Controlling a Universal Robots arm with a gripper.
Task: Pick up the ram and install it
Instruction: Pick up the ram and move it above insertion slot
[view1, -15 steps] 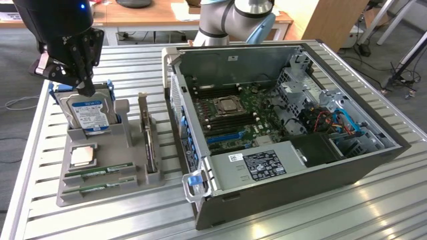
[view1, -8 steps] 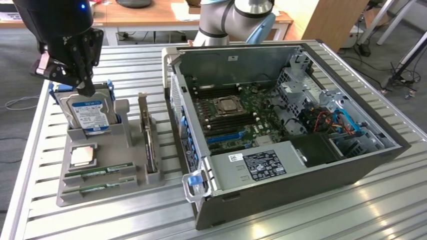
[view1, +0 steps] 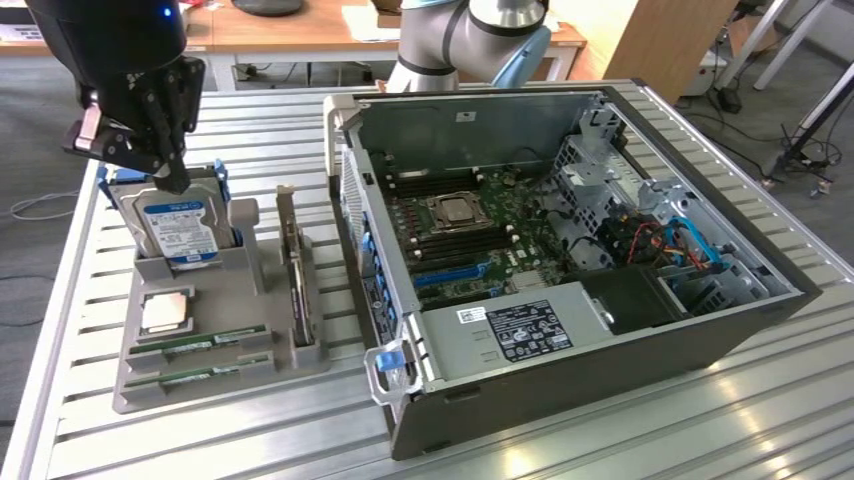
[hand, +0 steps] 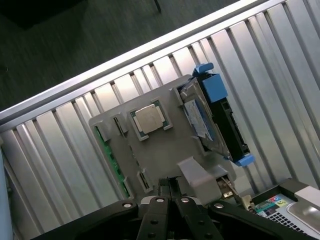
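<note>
Two ram sticks (view1: 200, 343) (view1: 198, 377) lie side by side in the front slots of a grey holder (view1: 260, 300) on the table, at the exterior view's left. In the wrist view one ram stick shows as a green edge (hand: 110, 152) along the holder's (hand: 165, 145) side. My gripper (view1: 171, 180) hangs above the holder's far end, just over the hard drive (view1: 180, 225), well back from the ram. Its fingers (hand: 165, 192) are shut together with nothing between them.
A silver CPU chip (view1: 167, 312) (hand: 150, 119) sits in the holder between drive and ram. A thin card (view1: 294, 265) stands upright in the holder's right side. The open computer case (view1: 721, 330) fills the table's right, its motherboard (view1: 467, 235) exposed.
</note>
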